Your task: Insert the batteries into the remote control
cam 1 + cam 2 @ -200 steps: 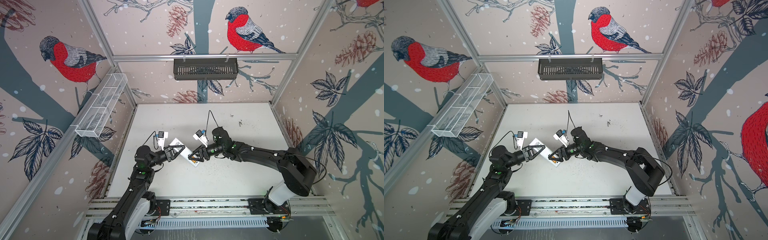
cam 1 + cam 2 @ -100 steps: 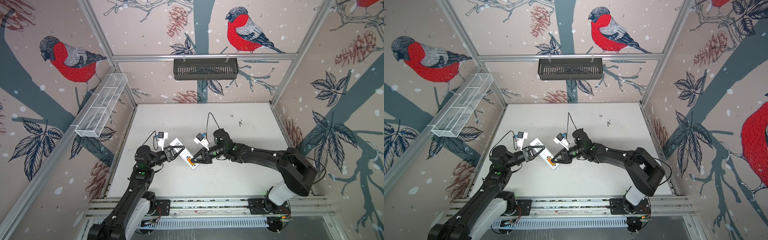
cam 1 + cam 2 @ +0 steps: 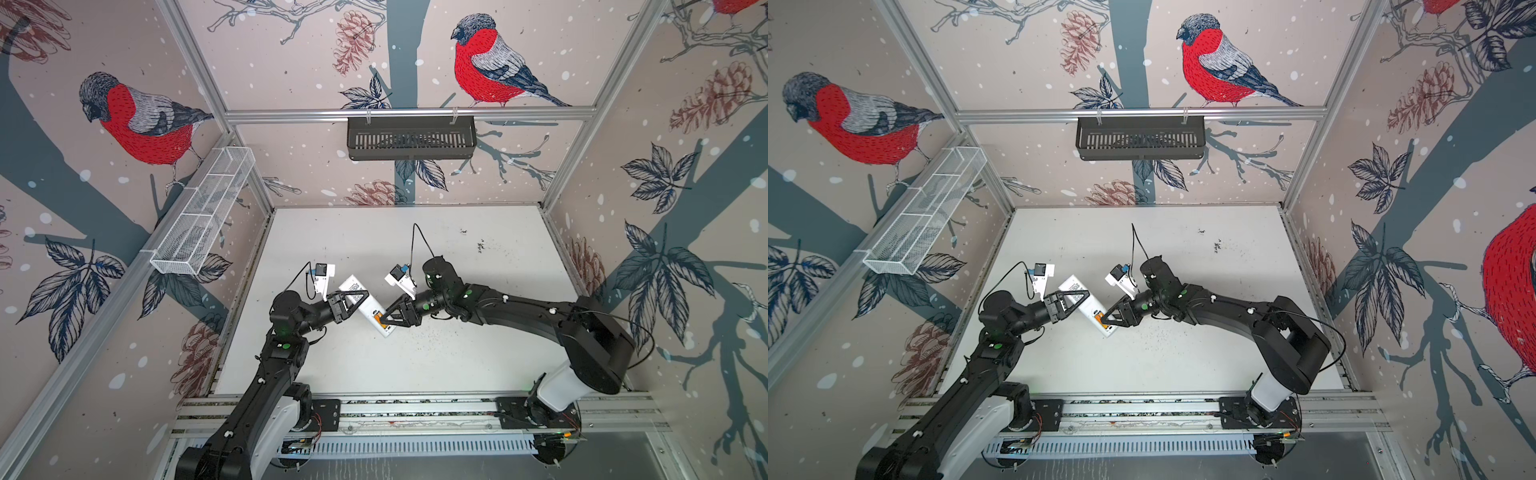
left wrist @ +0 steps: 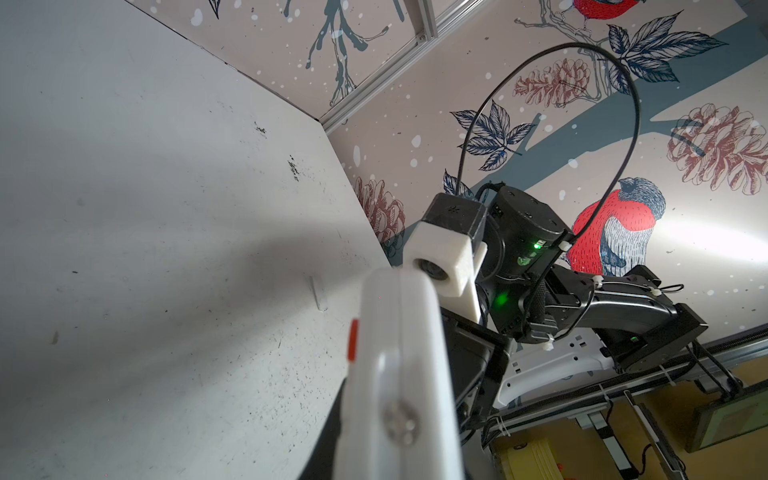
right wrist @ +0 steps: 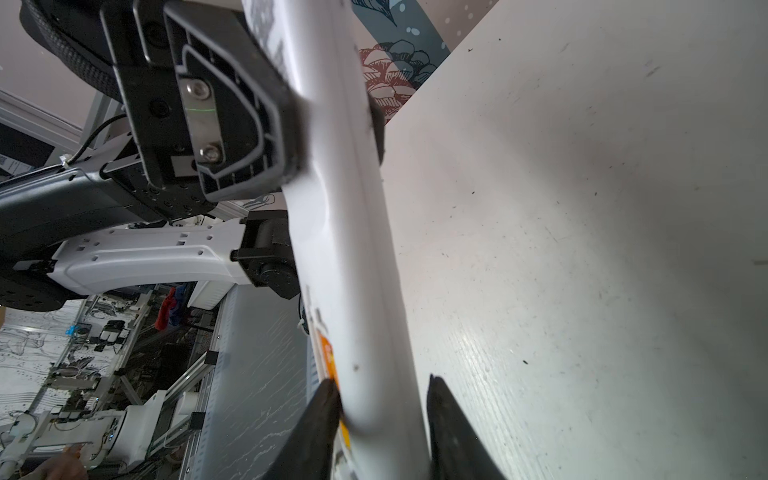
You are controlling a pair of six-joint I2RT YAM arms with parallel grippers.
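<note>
The white remote control [image 3: 362,300] [image 3: 1082,300] hangs slanted above the table, back side up. My left gripper [image 3: 360,296] [image 3: 1080,296] is shut on its upper, labelled half. An orange battery [image 3: 378,319] [image 3: 1098,319] [image 5: 328,353] lies in the open compartment near the lower end. That end sits between the fingers of my right gripper [image 3: 384,321] [image 3: 1104,321] [image 5: 382,399], which is open. One finger [image 5: 320,424] touches the battery side, the other [image 5: 453,428] stands just off the remote [image 5: 353,249]. In the left wrist view the remote [image 4: 399,374] fills the foreground.
The white table [image 3: 457,353] is bare under both arms. A wire basket [image 3: 203,216] hangs on the left wall and a black basket [image 3: 411,137] on the back rail. A metal rail [image 3: 415,411] runs along the front edge.
My right gripper has slid a little toward the remote's lower end, its fingers now on either side of it. The left arm has stayed put, but the remote's lower end has swung a little toward the front left.
</note>
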